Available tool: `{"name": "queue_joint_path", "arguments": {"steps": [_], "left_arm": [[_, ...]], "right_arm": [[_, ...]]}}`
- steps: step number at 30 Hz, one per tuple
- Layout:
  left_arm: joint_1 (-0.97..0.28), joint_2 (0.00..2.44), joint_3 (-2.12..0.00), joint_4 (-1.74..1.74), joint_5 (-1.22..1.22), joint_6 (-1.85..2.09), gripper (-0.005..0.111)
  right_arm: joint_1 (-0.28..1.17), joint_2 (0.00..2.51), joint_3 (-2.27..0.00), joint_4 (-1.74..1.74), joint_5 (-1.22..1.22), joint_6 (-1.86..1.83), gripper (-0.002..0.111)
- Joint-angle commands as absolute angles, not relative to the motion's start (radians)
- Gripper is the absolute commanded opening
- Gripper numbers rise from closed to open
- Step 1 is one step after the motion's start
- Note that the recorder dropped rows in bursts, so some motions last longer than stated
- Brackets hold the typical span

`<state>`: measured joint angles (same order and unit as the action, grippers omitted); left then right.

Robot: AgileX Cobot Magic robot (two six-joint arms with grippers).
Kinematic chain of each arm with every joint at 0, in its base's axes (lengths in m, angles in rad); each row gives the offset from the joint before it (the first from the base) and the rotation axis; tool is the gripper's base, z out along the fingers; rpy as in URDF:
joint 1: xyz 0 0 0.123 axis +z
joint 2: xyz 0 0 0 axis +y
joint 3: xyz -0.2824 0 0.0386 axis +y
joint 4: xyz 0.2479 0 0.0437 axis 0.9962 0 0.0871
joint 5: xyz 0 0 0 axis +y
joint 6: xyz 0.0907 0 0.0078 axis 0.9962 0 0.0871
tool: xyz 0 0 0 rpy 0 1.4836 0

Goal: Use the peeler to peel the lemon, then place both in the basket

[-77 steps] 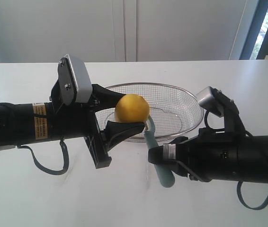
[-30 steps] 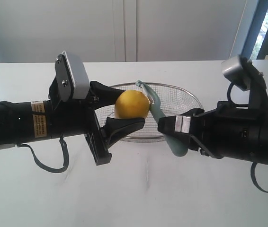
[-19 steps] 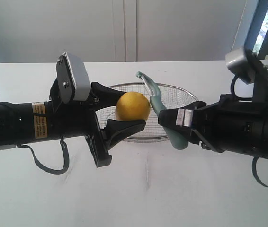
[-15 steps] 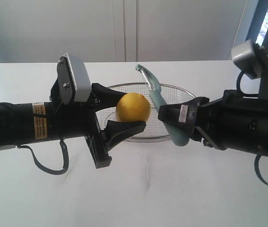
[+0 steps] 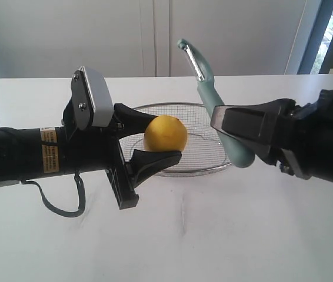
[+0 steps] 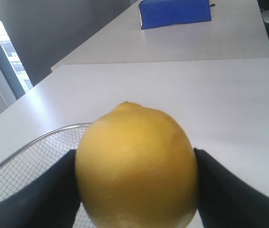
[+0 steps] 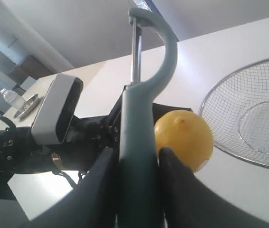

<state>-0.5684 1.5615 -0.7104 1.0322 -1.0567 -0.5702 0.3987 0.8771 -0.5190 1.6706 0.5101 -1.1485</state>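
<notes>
- Left gripper (image 5: 162,140): jaws partly spread and clamped on the lemon (image 5: 165,134). One black finger (image 5: 136,118) bears on its upper far side and the other on its lower near side. In the left wrist view the fingers (image 6: 34,199) press the lemon (image 6: 135,166) from both flanks, its nubby tip pointing up.
- Right gripper (image 5: 224,128): jaws narrowly parted and clenched on the handle of the peeler (image 5: 205,79). In the right wrist view the dark fingers (image 7: 182,190) flank the teal handle of the peeler (image 7: 139,128).
- Lemon: held off the table (image 5: 184,235), left of centre, in front of the basket's near-left rim. Whether it hangs over the rim or just beside it cannot be told.
- Peeler: nearly upright and leaning left, with the curved head and metal blade uppermost and the rounded handle end below the jaws. It stands up and to the right of the lemon, apart from it in the exterior view.
- Basket (image 5: 155,106): rests on the table behind and between the two grippers. Its mesh floor shows bare where visible, also in the right wrist view (image 7: 248,118) and the left wrist view (image 6: 30,152).
- Background: a blue box (image 6: 175,12) lies on a far table.
</notes>
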Motion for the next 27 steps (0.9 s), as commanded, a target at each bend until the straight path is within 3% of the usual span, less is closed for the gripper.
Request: {"name": "queue_joint_path", "arguments": {"steps": [1,7,17,27], "left_arm": [[-0.569,1.55,-0.712,1.034,-1.071,-0.648,0.0],[-0.569,1.481,-0.712,1.034,-0.914,-0.773,0.0],[-0.571,1.285,-0.763,1.041,-0.148,-0.894,0.0],[-0.571,1.177,-0.769,1.041,-0.087,-0.928,0.0]], "right_arm": [[0.399,0.835,-0.527,1.507,0.514,-1.036,0.0],[0.399,0.817,-0.527,1.262,0.438,-0.848,0.0],[0.399,0.864,-0.533,1.084,0.329,-0.799,0.0],[0.399,1.114,-0.778,0.611,0.326,-0.501,0.0]]}}
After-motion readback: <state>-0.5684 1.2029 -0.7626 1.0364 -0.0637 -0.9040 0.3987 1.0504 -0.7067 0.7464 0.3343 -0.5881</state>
